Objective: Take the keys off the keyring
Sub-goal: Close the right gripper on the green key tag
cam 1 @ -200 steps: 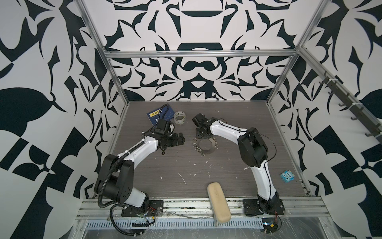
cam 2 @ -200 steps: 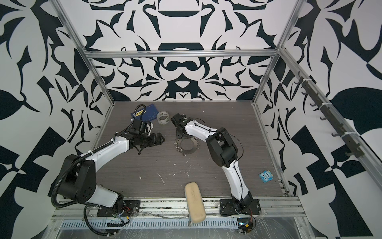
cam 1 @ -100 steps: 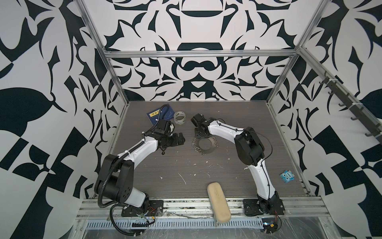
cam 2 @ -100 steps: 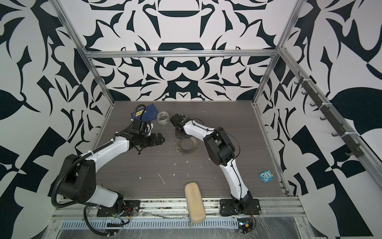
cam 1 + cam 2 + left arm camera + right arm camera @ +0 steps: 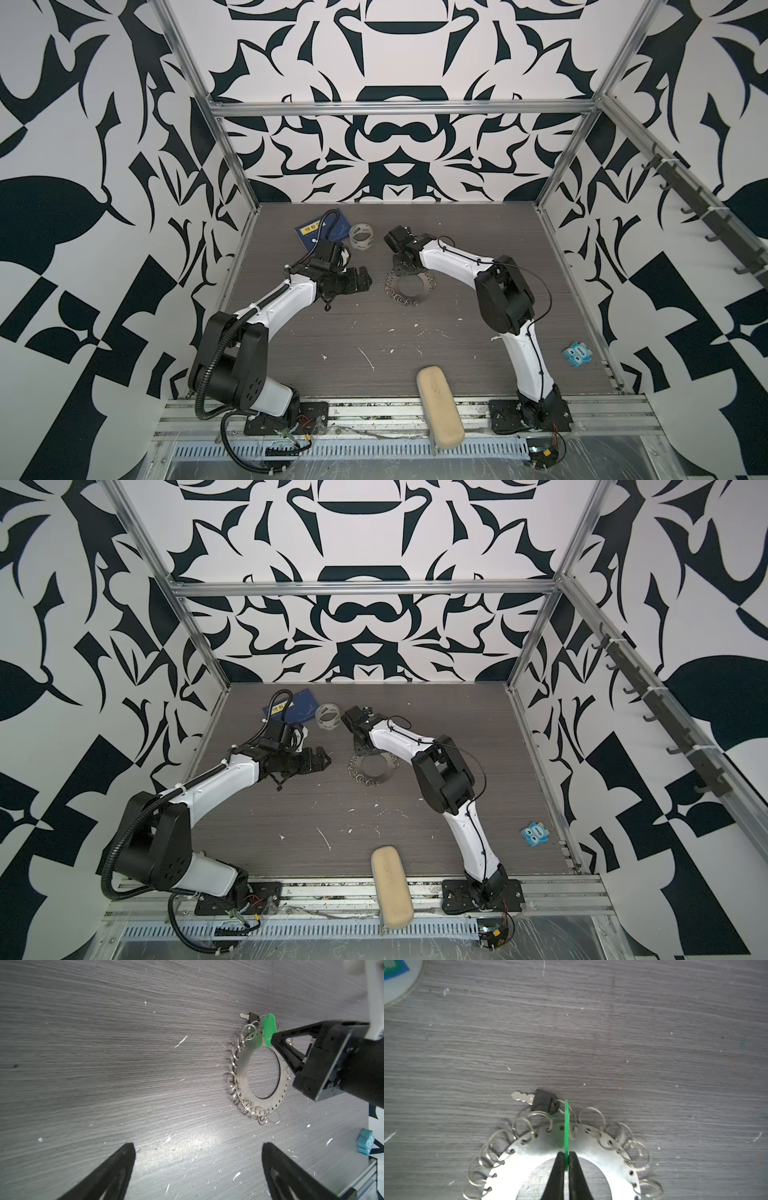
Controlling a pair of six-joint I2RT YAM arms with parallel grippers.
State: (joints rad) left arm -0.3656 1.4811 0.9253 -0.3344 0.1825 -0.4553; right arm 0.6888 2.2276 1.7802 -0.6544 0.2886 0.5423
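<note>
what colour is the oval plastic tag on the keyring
Oval plastic tag: bright green, clearest in left wrist view.

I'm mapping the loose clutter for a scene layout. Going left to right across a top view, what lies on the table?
In order: blue booklet → clear tape roll → keyring → small blue toy block.

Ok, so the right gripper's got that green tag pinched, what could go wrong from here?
The right gripper pinches only the tip of the green tag, edge-on, so a pull may slip it free. The left gripper hangs open, off the keyring; unheld, the whole disc may drag along. The tag's wire loop sits among crowded neighbours and could snag.
</note>
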